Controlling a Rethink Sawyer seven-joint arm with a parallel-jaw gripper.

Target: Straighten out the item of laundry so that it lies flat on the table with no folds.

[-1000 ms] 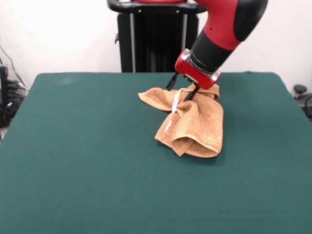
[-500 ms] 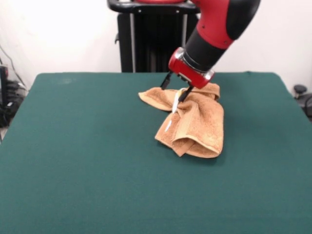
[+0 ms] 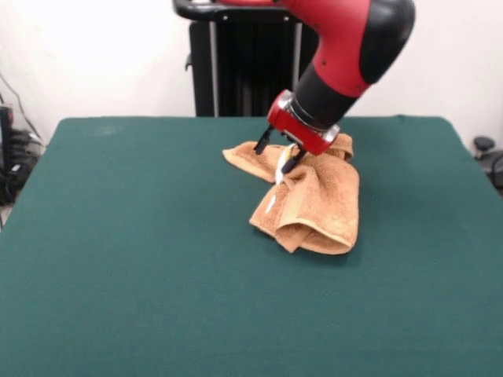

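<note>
The item of laundry (image 3: 322,204), an orange-tan terry towel, lies rumpled and folded over itself a little right of the table's (image 3: 118,251) middle. A thin flap reaches out to the left, a thick doubled fold points toward the front, and a white tag (image 3: 280,168) hangs at the crease. My gripper (image 3: 276,155) comes down on the red and black arm onto the towel's upper left part. It is open, and its two black fingers (image 3: 260,144) straddle the ridge of cloth by the tag. The arm's wrist hides the towel's rear edge.
The dark green table top spreads wide on all sides of the towel. A black stand (image 3: 244,71) rises behind the far edge. Cables (image 3: 12,157) hang off the left side, and a dark object (image 3: 487,149) sits past the right edge.
The gripper has moved left and slightly down, staying over the same ridge of cloth by the tag. The towel's shape is almost unchanged.
</note>
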